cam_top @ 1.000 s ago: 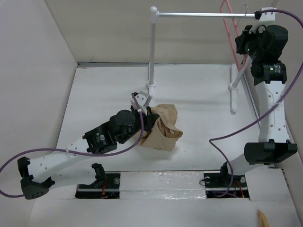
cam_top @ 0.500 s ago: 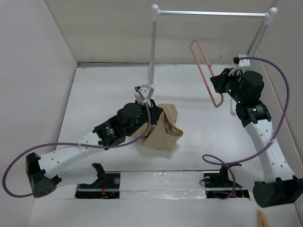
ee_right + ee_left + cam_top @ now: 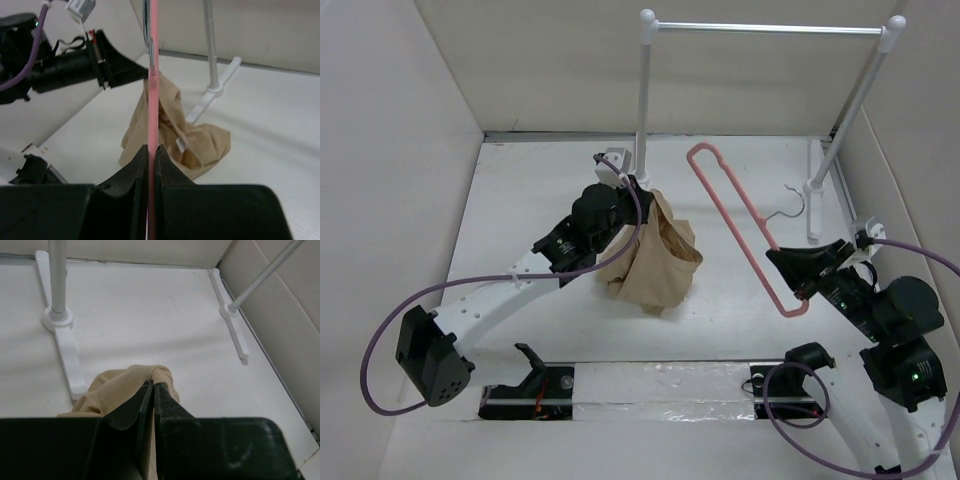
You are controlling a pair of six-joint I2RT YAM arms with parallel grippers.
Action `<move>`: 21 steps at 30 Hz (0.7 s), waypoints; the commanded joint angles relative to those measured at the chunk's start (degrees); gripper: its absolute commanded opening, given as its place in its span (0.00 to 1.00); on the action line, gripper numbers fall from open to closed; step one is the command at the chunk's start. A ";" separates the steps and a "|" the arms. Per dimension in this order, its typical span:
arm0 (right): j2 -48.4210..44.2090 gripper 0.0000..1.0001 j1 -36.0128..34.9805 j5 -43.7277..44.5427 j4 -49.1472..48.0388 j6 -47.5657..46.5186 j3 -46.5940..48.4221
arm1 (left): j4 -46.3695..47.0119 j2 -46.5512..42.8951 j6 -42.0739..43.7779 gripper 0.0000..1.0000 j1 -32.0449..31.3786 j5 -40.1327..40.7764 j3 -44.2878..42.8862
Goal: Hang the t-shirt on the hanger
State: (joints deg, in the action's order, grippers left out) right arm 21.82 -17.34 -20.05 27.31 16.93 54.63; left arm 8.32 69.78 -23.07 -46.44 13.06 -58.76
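Note:
The tan t-shirt hangs bunched from my left gripper, its lower folds resting on the table in front of the rack's left post. The left wrist view shows that gripper shut on a fold of the t-shirt. To the right, the salmon-pink hanger is held in the air, slanting, with its silver hook toward the right. My right gripper is shut on the hanger's thin bar; in the right wrist view its jaws clamp the hanger, with the t-shirt beyond.
A white-posted rack with a metal rail stands at the back; its left post rises just behind the left gripper and its right foot lies by the right wall. White walls enclose the table on the left, back and right.
The right arm has carried the hanger down off the rail and forward to the middle right. The left arm has moved the t-shirt back toward the rack's left post.

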 commanded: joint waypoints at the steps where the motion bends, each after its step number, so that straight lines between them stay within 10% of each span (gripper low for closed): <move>1: -1.95 0.00 -0.32 -6.91 9.06 1.26 0.48 | 6.98 0.43 0.04 0.00 1.61 -2.34 -4.51; 21: -0.12 0.00 -0.32 -10.45 6.63 0.39 -7.17 | 5.31 -2.54 0.04 0.00 1.08 -5.06 -5.48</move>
State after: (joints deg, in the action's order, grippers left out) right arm 19.81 -17.34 -29.95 40.93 17.74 48.21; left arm 9.98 71.24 -23.03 -44.99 9.21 -63.86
